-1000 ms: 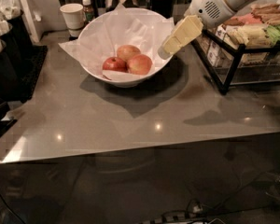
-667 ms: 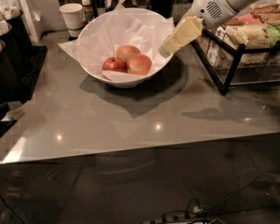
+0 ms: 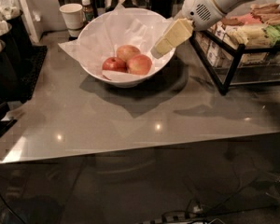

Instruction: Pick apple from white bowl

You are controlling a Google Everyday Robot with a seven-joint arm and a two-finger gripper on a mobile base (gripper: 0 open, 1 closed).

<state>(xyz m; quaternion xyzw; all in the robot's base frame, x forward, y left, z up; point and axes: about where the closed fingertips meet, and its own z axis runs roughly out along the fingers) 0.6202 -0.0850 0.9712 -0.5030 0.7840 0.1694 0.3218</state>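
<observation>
Here, camera view: the round orange-red, yellow-patched apple (image 3: pixel 139 64) lies in the wide white paper-lined bowl (image 3: pixel 130 82), touching two smaller apples (image 3: pixel 114 64). The pale yellow gripper (image 3: pixel 161 48) hovers at the bowl's right rim, aperture indeterminable. The fruit is probably firm, smooth and slippery; grasp across its widest part.

Gripper (image 3: pixel 159 48) over right rim of white bowl (image 3: pixel 135 81), covering that stretch of rim. Arm (image 3: pixel 214 3) cut off by top edge. Apple (image 3: pixel 139 64) just left of and below gripper, underside hidden by crumpled paper (image 3: pixel 114 75). Paler apple (image 3: pixel 128 52) half hidden behind it. Snack rack (image 3: pixel 230 76) right of gripper cut off by right edge; packet labels unreadable.
</observation>
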